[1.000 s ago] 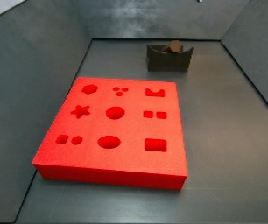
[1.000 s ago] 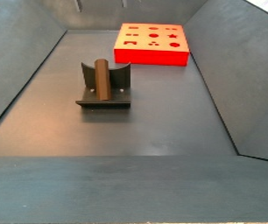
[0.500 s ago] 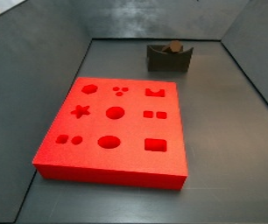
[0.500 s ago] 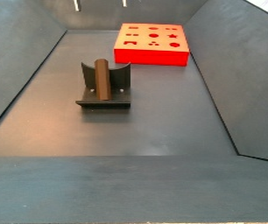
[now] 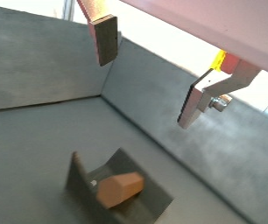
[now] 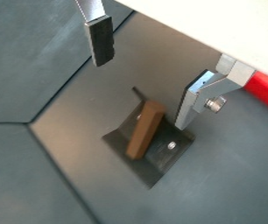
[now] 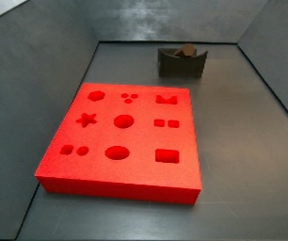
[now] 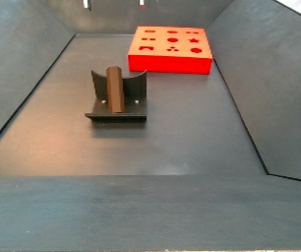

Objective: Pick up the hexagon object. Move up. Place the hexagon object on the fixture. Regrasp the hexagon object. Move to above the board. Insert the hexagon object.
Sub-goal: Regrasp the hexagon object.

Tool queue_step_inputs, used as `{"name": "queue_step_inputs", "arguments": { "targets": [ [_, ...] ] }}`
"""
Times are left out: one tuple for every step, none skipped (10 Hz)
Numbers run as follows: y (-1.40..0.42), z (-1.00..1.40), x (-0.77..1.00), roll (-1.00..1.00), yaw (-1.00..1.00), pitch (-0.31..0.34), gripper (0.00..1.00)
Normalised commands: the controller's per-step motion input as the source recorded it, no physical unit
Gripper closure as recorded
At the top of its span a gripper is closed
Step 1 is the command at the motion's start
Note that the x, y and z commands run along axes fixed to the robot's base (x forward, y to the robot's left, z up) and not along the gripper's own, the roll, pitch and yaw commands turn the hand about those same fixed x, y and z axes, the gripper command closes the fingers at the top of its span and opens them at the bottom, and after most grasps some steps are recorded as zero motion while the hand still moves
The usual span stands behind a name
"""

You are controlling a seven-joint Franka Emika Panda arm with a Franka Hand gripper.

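The hexagon object (image 8: 112, 89), a short reddish-brown peg, rests in the notch of the dark fixture (image 8: 116, 110), seen from another side as the peg (image 7: 185, 50) on the block (image 7: 181, 66). High above it my gripper (image 5: 150, 70) stands open and holds nothing. Both wrist views look down between the fingers at the peg (image 6: 144, 131) on the fixture (image 6: 162, 160), with the peg's end (image 5: 121, 188) showing. In a side view only the fingertips (image 8: 85, 5) show at the top edge. The red board (image 7: 109, 179) lies flat on the floor, apart from the fixture.
Sloping grey walls (image 8: 22, 89) enclose the dark floor on all sides. The board (image 8: 170, 65) lies at the far end of the floor, beyond the fixture. A red edge of the board (image 6: 265, 90) shows past one finger.
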Motion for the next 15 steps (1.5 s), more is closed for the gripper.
{"name": "queue_step_inputs", "arguments": {
  "targets": [
    [-0.03,-0.02,0.07,1.00,0.06,0.065,0.00],
    [-0.04,-0.02,0.09,1.00,0.07,0.093,0.00],
    [-0.04,-0.02,0.10,1.00,0.09,0.118,0.00],
    [-0.04,-0.02,0.10,1.00,0.12,0.151,0.00],
    [-0.04,-0.02,0.10,1.00,0.14,0.169,0.00],
    [-0.04,-0.02,0.11,0.76,0.17,0.156,0.00],
    [-0.05,-0.02,0.10,0.52,0.19,0.130,0.00],
    [-0.05,-0.02,0.11,0.34,0.20,0.110,0.00],
    [-0.04,-0.01,0.10,0.25,0.20,0.094,0.00],
    [-0.03,-0.01,0.09,0.17,0.20,0.047,0.00],
    [0.07,-1.00,0.03,0.00,0.22,0.072,0.00],
    [0.07,-1.00,0.04,0.00,0.20,0.053,0.00],
    [0.07,-1.00,0.05,0.00,0.19,0.010,0.00],
    [0.06,-1.00,0.06,0.03,0.17,-0.047,0.00],
    [0.06,-1.00,0.07,0.04,0.15,-0.071,0.00]
  ]
}}
